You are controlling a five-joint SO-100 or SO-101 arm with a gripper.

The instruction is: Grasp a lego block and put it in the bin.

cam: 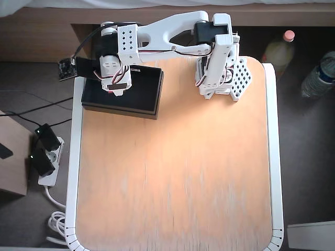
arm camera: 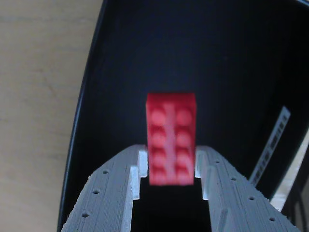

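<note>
In the wrist view the red lego block (arm camera: 171,137) has its studs facing the camera. Its near end sits between the two grey fingertips of my gripper (arm camera: 171,164), which is shut on it. Behind the block spreads the dark interior of the black bin (arm camera: 217,58), so the block hangs over the bin's inside. From overhead, the bin (cam: 144,89) lies at the table's far left corner. The arm reaches across it, with the gripper (cam: 117,88) above its left half. The block is hidden under the wrist in that view.
A white label strip (arm camera: 273,140) lies inside the bin on the right. The arm's base (cam: 217,73) stands at the table's far edge, right of the bin. The wooden tabletop (cam: 178,172) stretches toward the near edge. Bottles (cam: 280,47) and a power strip (cam: 44,157) sit off the table.
</note>
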